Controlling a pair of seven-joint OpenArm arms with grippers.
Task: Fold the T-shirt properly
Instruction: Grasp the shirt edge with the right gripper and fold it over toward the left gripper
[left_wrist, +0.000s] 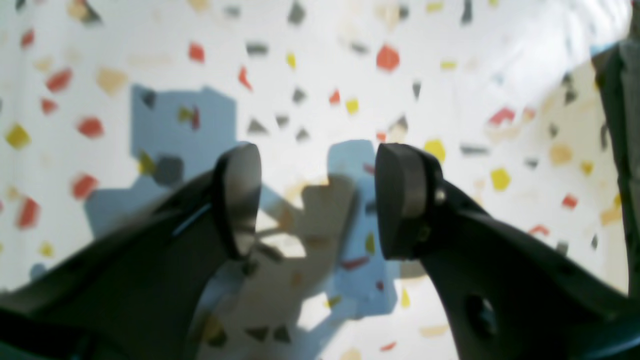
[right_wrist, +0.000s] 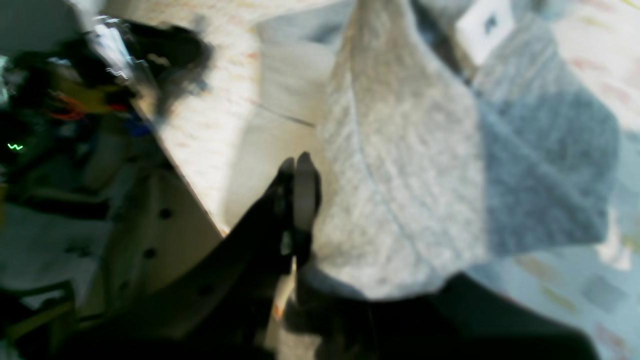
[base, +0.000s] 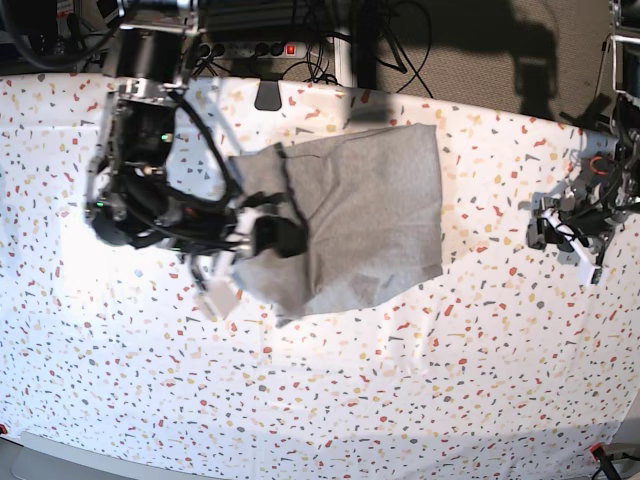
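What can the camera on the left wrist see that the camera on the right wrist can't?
Only the left wrist view shows the left tool up close, its two dark fingers standing wide apart with nothing between them, above its own shadow. Only the right wrist view shows more than a strip of the large heather-grey cotton T-shirt, bunched and folded over, with the right tool pinched shut on its edge, plus blurry clutter beyond the table edge. Both show the white tabletop speckled with coloured flecks, though it looks very blurred in the right wrist view.
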